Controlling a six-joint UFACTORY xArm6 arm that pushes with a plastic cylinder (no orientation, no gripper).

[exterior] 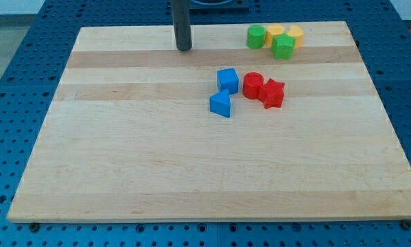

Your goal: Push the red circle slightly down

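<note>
Partly cut off: rod's top; my tip (184,49) visible.

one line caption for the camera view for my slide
My tip rests near the board's top edge, up-left of the red circle, which touches a red star beside two blue blocks.

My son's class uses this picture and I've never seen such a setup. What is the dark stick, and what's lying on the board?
It's one camera view of a wooden board on a blue pegboard table. The dark stick is the rod of a robot arm. It has no gripper and holds nothing; its tip only slides and pushes blocks. The tip stands near the view's top, touching no block. Mid-board lie a blue cube, a blue triangle, the red circle and a red star against it. At the top right cluster two green blocks and two yellow blocks.
</note>
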